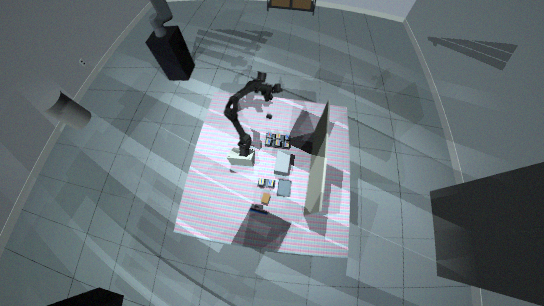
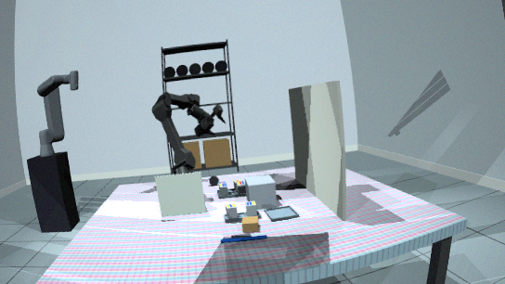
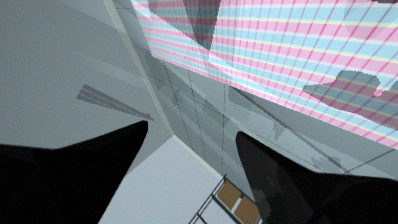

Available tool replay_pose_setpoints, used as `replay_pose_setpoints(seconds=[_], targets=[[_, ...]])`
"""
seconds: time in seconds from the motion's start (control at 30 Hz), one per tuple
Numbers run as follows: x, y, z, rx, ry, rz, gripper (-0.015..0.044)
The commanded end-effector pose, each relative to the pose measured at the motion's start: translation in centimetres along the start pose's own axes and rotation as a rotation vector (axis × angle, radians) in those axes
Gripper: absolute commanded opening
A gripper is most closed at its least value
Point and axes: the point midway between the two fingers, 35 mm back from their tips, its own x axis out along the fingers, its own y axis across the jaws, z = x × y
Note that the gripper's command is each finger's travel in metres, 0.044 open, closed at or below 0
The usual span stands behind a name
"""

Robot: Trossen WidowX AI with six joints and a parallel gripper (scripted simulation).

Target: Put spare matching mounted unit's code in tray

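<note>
My gripper [image 2: 219, 128] [image 3: 193, 130] is open and empty, raised over the far end of the table, away from the small units. A group of several small units [image 1: 277, 140] [image 2: 223, 187] with coloured labels stands beyond the grey box. Two more labelled units [image 1: 270, 183] [image 2: 230, 210] stand nearer, on dark bases beside the tray. The flat blue-grey tray [image 1: 284, 188] [image 2: 282, 213] shows nothing in it. A dark part [image 1: 292, 159] shows at the grey box's right side. Which unit is the mounted one, and all codes, cannot be read.
The grey box [image 1: 282, 163] [image 2: 261, 191] stands mid-table. A tall pale panel [image 1: 317, 185] [image 2: 325, 139] stands on the right. A pale block [image 1: 241, 160] [image 2: 181, 195] is by the arm's base. A small orange-brown box [image 1: 266, 198] [image 2: 250, 225] and a blue strip [image 2: 243, 239] lie nearer.
</note>
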Motion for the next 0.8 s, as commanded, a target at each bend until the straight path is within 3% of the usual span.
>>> replay_pose_setpoints(seconds=[0.0,0.23,0.47,0.77], targets=[[0.0,0.0,0.0,0.000,0.000,0.000,0.0426],[0.8,0.3,0.6,-0.064,-0.035,0.002,0.0440],[7.6,4.9,8.5,-0.618,-0.371,-0.109,0.0440],[10.6,10.7,17.8,-0.987,-0.587,-0.398,0.0440]])
